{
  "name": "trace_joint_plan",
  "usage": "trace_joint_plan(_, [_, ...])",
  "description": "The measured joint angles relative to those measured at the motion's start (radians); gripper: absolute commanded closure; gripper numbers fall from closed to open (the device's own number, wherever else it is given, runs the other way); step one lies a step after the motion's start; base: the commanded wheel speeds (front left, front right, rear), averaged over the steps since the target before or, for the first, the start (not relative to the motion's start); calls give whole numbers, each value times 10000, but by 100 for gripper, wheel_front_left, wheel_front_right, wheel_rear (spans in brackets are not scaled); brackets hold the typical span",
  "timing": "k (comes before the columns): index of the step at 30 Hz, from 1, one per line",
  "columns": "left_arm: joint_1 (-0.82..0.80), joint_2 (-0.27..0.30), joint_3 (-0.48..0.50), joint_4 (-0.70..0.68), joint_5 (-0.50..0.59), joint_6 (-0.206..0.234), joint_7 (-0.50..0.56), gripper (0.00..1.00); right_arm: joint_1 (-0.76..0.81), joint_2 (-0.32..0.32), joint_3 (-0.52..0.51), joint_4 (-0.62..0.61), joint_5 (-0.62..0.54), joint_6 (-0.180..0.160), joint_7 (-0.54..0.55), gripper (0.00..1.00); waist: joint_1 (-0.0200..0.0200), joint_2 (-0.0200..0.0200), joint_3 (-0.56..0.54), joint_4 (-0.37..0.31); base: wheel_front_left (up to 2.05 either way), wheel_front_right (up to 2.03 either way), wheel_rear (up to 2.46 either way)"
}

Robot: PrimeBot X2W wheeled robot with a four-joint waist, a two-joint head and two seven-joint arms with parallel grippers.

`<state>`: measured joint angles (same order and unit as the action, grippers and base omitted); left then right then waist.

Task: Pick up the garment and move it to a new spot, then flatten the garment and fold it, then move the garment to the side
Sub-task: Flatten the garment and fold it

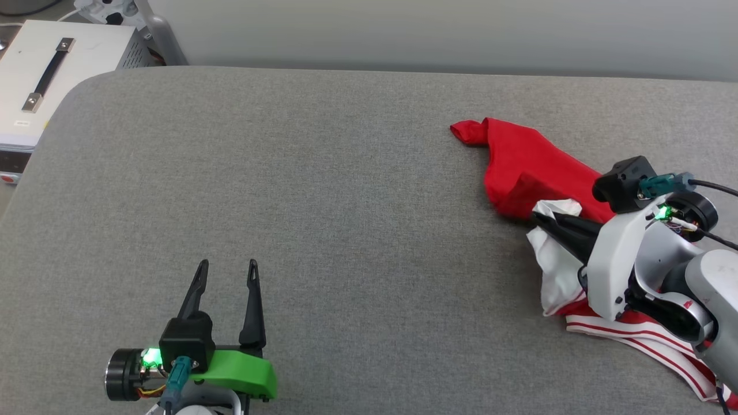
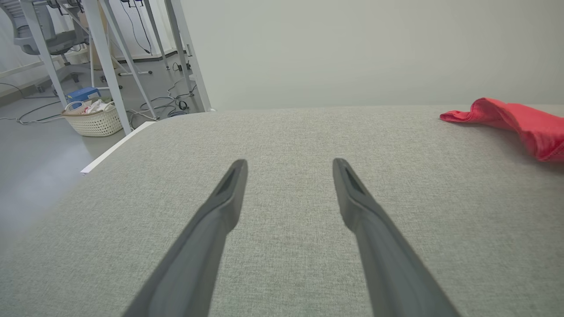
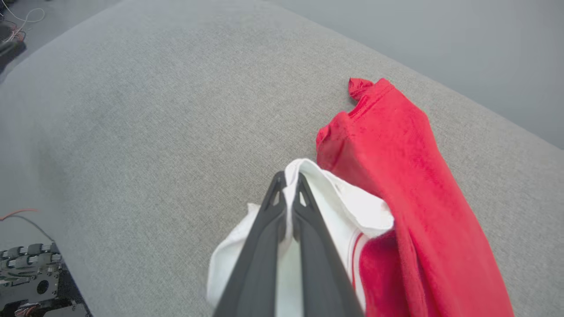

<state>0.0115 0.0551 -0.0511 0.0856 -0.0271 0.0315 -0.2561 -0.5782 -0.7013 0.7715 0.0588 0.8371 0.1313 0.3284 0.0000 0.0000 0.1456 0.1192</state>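
Your right gripper (image 3: 289,178) clamps a white fold of the garment (image 1: 522,167), whose striped end your forearm (image 1: 712,276) partly hides. Your left gripper (image 1: 227,265) stands spread, empty.

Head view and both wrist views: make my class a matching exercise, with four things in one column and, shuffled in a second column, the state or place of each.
Things
1. left gripper
2. right gripper
3. garment
4. woven basket

States or places
a. standing on the floor
b. shut on white fabric
c. lying crumpled, red and white, on the grey table at the robot's right
d. open, holding nothing

Pairs: 1-d, 2-b, 3-c, 4-a
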Motion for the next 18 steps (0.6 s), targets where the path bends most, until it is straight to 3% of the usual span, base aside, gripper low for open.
trace_joint_plan(8, [-99, -2, -102, -52, -4, -8, 0, 0, -215, 604, -27, -633, -165, 0, 339, 100, 0, 0, 250, 277, 0, 0, 0])
trace_joint_plan(18, [-611, -6, -428, -84, -265, 169, 0, 0, -2560, 2851, 2297, 1129, -305, 0, 765, 100, 0, 0, 1010, 933, 0, 0, 0])
